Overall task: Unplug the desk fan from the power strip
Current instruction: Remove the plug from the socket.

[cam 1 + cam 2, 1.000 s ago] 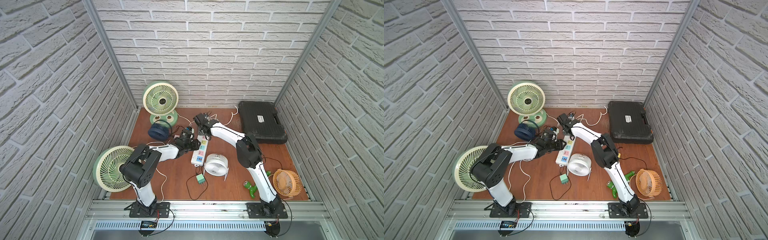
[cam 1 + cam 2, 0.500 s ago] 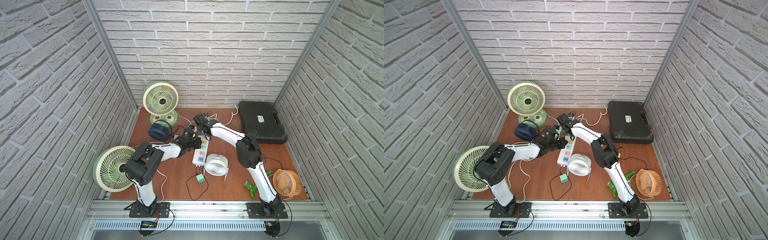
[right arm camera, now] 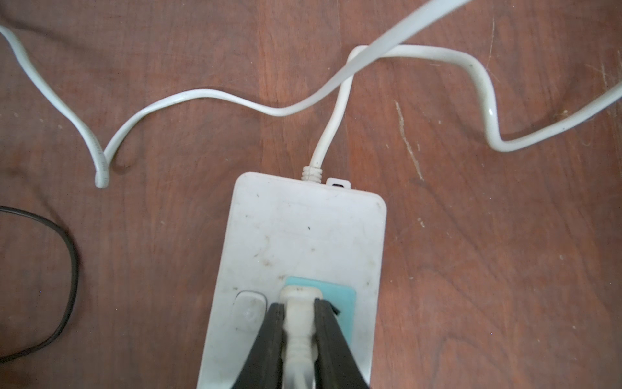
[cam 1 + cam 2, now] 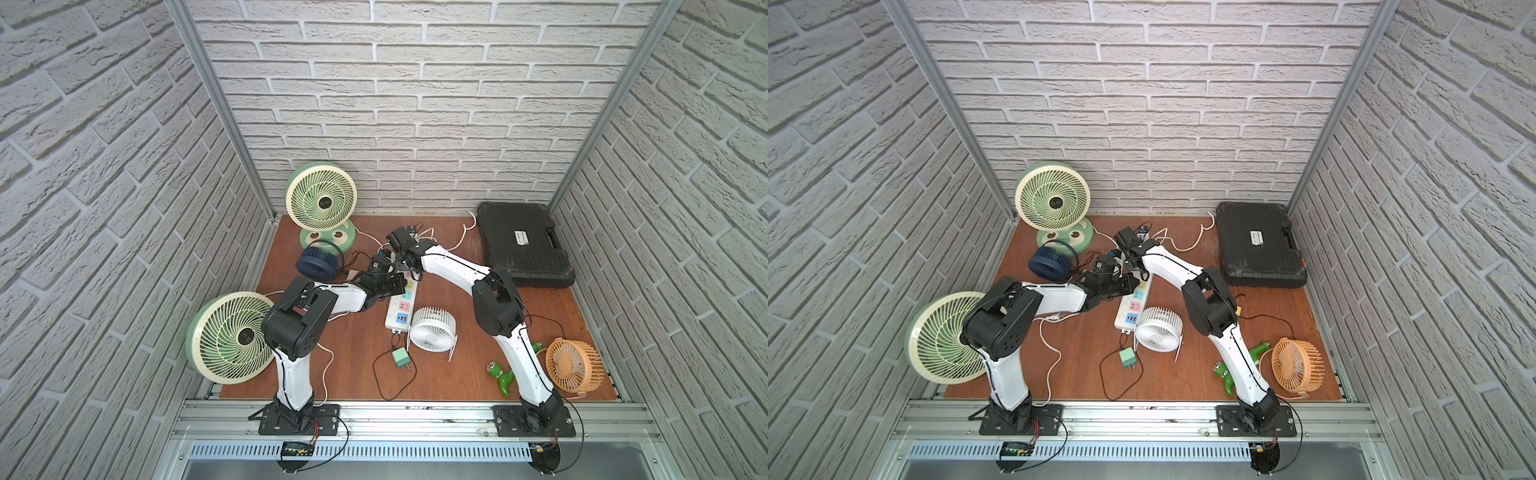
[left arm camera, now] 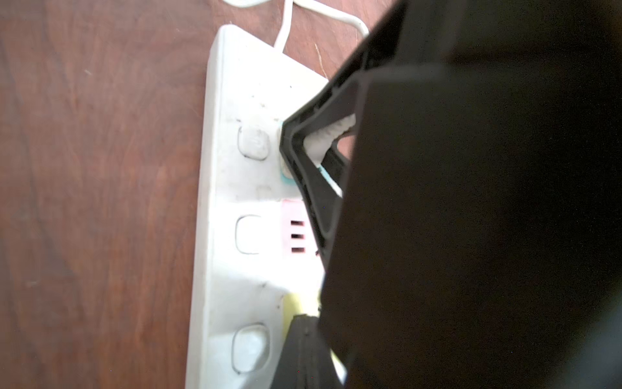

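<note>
The white power strip [image 4: 400, 306] [image 4: 1130, 305] lies mid-table, its white cord [image 3: 331, 134] leaving the far end. A white plug [image 3: 299, 315] sits in the strip's blue socket [image 3: 341, 296], and my right gripper [image 3: 299, 304] [image 4: 406, 266] is shut on it from both sides. My left gripper [image 5: 304, 320] [image 4: 394, 286] is shut, its tips resting on the strip [image 5: 229, 202] at the yellow socket [image 5: 296, 304], beside the pink one [image 5: 296, 232]. A green desk fan [image 4: 322, 201] stands at the back left; a white cord runs from its base toward the strip.
A black case [image 4: 521, 245] lies at the back right. A small white fan [image 4: 432, 329] touches the strip's near end. A navy fan [image 4: 316, 262], a large green fan [image 4: 228, 336], an orange fan [image 4: 573, 365], a green adapter [image 4: 401, 357] and a green toy [image 4: 503, 376] stand around.
My left gripper has slid right onto the power strip and shut. The right gripper has stayed clamped on the plug.
</note>
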Tool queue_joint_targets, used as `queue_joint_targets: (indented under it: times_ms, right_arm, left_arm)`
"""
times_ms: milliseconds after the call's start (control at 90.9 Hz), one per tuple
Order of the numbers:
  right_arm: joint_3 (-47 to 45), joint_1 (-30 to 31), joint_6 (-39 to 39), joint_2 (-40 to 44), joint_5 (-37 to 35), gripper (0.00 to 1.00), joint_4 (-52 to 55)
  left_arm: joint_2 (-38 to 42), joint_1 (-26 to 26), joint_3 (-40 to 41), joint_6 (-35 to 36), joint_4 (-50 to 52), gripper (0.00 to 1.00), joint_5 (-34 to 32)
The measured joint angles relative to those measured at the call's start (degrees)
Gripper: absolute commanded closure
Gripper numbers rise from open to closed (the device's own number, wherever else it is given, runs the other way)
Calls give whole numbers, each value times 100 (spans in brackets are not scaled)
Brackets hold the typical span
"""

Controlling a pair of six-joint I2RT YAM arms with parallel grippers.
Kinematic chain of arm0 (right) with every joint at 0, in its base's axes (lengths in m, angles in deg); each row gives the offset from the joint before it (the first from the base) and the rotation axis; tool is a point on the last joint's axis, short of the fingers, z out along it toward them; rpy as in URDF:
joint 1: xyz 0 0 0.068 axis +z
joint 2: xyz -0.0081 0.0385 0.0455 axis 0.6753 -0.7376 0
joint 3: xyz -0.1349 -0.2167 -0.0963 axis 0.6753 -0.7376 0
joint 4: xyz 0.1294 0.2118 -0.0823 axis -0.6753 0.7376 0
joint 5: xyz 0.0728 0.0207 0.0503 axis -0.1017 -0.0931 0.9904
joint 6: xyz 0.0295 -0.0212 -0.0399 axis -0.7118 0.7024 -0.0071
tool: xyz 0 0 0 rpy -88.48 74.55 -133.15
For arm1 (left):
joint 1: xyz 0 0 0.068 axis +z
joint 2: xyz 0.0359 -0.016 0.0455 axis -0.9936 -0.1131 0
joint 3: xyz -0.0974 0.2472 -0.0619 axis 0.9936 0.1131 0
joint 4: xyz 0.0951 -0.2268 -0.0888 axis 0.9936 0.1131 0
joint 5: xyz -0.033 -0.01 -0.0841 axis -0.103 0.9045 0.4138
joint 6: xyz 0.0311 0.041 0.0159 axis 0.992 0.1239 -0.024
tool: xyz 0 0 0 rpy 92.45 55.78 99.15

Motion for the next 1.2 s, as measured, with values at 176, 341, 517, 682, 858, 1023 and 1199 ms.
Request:
queue_joint_targets:
  times_ms: [176, 341, 517, 682, 858, 1023, 1199]
  right_arm:
    - [-131, -11, 42, 48, 153, 97, -208]
    - [-341, -11, 44, 149, 133, 97, -439]
    - [-544, 39, 44, 225, -127, 97, -612]
    - [-739, -31, 52, 343, 262, 97, -846]
    - [-225, 146, 212, 190, -269, 97, -282]
    - [-127, 157, 214, 240, -61, 97, -271]
    - [-422, 24, 190, 404, 295, 97, -380]
  left_arm:
    - [-39, 2, -4, -79, -66, 100, -22]
    - [-85, 22, -4, -131, -155, 100, -22]
    - [-92, 44, -4, -144, -164, 100, -24]
    - [-96, 48, -4, -144, -173, 100, -22]
    - [-96, 70, 0, -212, -195, 100, -66]
    - [-98, 127, 2, -227, -203, 100, -85]
    - [-101, 127, 2, -225, -219, 100, -87]
